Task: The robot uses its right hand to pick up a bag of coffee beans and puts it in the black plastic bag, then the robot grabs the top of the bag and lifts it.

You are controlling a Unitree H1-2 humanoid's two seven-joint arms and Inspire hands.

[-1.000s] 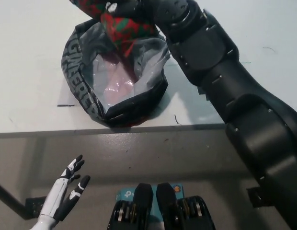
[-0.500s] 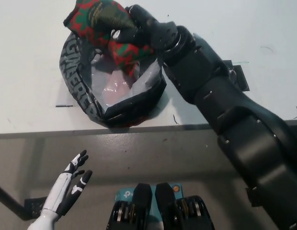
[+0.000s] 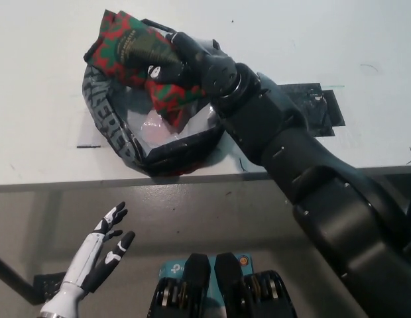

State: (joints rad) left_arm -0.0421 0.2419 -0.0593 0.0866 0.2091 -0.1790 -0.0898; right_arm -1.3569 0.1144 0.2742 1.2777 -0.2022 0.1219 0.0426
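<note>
Moved: since a second ago the right hand [image 3: 192,63] has come down and toward the robot with the beans [image 3: 142,56]; they now hang over the bag's [image 3: 103,116] mouth instead of at the picture's top edge. Left hand has barely shifted.
Left hand [image 3: 103,248]: nearest, lower left, below the table [image 3: 40,142] edge, resting. Fingers spread, holding nothing.
Table edge: bag's near rim sits just beside it, almost at the lip.
Bag: on the table, rolled-down black rim with grey lettering, mouth open upward, shiny pinkish floor showing inside. Near wall is folded and slumped.
Right arm: comes in from bottom right, crosses over the bag's right rim.
Right hand: fingers closed round the beans from the right side. Grip looks off-centre, most of the pack sticks out left of the hand.
Beans: red and green pack, tilted, lower corner inside the mouth, upper end over the far-left rim. Not yet released.
Tape [image 3: 311,109]: dark patch on the table right of the arm, well apart from the bag.
Risk 1: pack's far end lands on the left rim, bridges it, then tips out onto the table.
Risk 2: forearm drags the soft right rim as it lowers, folding the mouth shut or shoving the bag off the near edge.
Risk 3: off-centre hold lets the pack swing and slip early.
</note>
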